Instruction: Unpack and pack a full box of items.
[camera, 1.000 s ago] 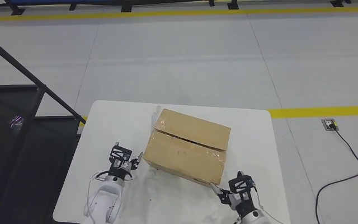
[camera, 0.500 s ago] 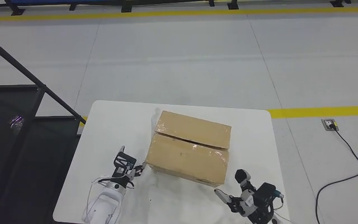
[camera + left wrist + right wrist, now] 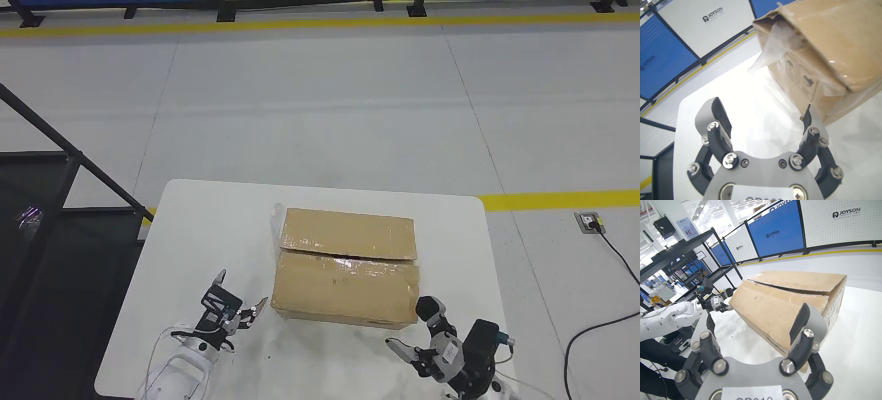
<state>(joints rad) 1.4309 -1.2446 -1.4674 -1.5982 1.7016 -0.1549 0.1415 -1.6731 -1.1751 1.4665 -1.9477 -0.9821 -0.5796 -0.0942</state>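
**A:** Where do we stand?

**B:** The white table (image 3: 200,225) takes up the lower half of the top view. The cardboard box (image 3: 345,290) sits flat on it, around the middle and a little to the right. Its two top flaps (image 3: 350,232) are down and meet along a seam (image 3: 340,253) that gapes slightly. We judge that unpacking hasn't really begun, so we're at the opening step.

**A:** And our grippers?

**B:** Both are released and hold nothing. Our left gripper (image 3: 762,107) is at the lower left of the top view, just beside the box's near left corner. One fingertip is so close to the cardboard that we can't tell whether it touches. Our right gripper (image 3: 410,325) is at the lower right, just beside the near right corner, with its jaws spread wide.

**A:** What does the next move ask of us?

**B:** We think we need to work a fingertip into that seam and lift one flap while the other arm steadies the box. The box may slide on the smooth table, so bracing it matters.

**A:** Anything we can't make out?

**B:** Plenty. Whatever is inside is hidden under the flaps. Shiny tape (image 3: 345,263) lies over them, but we can't tell whether it bridges the seam. A loose strip of clear film (image 3: 776,47) hangs off the box's far left corner, and we can't see what it's fixed to. Our right arm is cut off by the bottom edge of the top view.
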